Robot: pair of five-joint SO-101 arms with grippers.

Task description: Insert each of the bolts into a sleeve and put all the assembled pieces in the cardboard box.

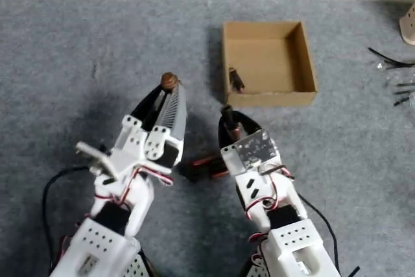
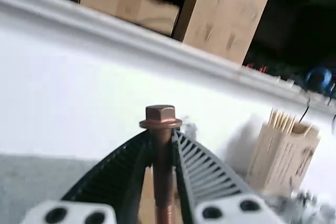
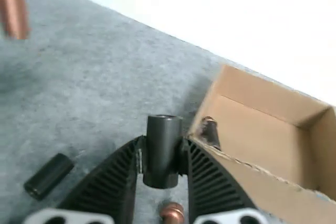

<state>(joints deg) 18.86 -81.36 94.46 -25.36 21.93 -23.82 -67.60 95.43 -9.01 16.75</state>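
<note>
Left gripper (image 1: 170, 93) is clamped on a bolt (image 2: 160, 118). It's copper-coloured, with a hex head and a flange under it. The shank runs down between the ribbed black fingers (image 2: 202, 163) and the head pokes out past the tips. From above, it sits off the box's (image 1: 269, 99) front-left corner, well apart from it and raised over the grey carpet (image 1: 78, 63).

Right gripper (image 3: 163, 156) is gripping a sleeve (image 3: 163, 148). It's a short, dark, matte tube standing upright with its open bore facing up. That one is just in front of the box, close to the same front-left corner.

The box is open-topped plain cardboard. One piece (image 3: 209, 130) already lies inside against the left wall near the front. It looks dark with a brownish end, but I can't make out more than that.

In the right wrist view, a spare sleeve (image 3: 48, 176) lies on its side on the carpet, away from the box. A second bolt (image 3: 172, 213) shows its copper head right under the held sleeve.
</note>
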